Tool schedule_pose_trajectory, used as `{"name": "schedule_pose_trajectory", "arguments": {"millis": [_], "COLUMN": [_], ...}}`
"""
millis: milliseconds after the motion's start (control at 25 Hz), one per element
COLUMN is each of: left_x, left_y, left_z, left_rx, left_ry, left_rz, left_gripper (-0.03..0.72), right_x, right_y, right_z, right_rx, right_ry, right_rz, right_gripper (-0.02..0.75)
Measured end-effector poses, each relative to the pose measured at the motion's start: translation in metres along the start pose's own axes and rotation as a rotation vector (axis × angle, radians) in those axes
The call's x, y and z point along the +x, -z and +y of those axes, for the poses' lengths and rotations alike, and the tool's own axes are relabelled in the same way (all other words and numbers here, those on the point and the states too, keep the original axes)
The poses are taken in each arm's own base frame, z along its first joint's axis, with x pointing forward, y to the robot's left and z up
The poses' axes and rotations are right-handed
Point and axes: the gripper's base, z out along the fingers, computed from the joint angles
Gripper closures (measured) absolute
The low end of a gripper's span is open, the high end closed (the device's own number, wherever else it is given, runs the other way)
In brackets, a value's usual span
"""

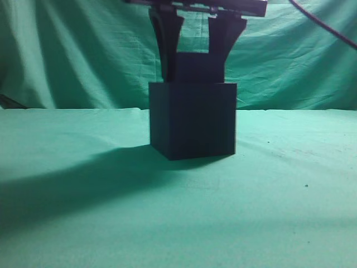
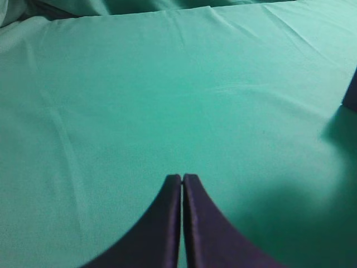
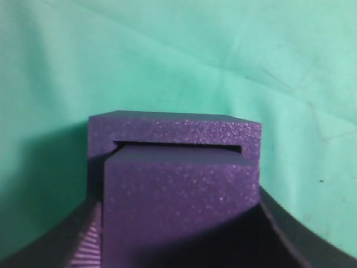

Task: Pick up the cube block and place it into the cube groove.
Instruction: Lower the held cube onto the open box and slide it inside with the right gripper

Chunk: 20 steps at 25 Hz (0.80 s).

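Observation:
The cube groove (image 1: pixel 192 120) is a large near-black box standing on the green cloth at mid table. My right gripper (image 1: pixel 193 75) comes down from above and is shut on the cube block (image 1: pixel 192 68), which sits at the box's top opening. In the right wrist view the speckled purple cube block (image 3: pixel 178 195) is between my fingers (image 3: pixel 178 223), with the groove's rim (image 3: pixel 178 125) showing around its far and side edges and a dark gap at the far side. My left gripper (image 2: pixel 182 177) is shut and empty above bare cloth.
Green cloth (image 1: pixel 83 167) covers the table and hangs as a backdrop. A corner of the dark box (image 2: pixel 351 92) shows at the right edge of the left wrist view. A cable (image 1: pixel 323 22) hangs at the upper right.

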Motion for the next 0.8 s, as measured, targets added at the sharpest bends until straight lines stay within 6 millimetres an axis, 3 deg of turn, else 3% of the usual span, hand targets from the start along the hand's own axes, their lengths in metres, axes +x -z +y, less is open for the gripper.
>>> {"name": "schedule_pose_trajectory", "arguments": {"millis": [560,720,800], "left_x": [0.000,0.000,0.000], "left_y": [0.000,0.000,0.000], "left_z": [0.000,0.000,0.000], "left_rx": [0.000,0.000,0.000], "left_ry": [0.000,0.000,0.000], "left_rz": [0.000,0.000,0.000], "left_gripper": [0.688,0.688,0.688], "right_x": [0.000,-0.001,-0.005], "right_y": [-0.003,0.001,0.013], "right_z": [-0.002,-0.002,-0.002], "right_rx": [0.024,0.029,0.031], "right_ry": [0.079,0.077,0.072], "right_rz": [0.010,0.022,0.019], "right_gripper": [0.301,0.119,0.127]}}
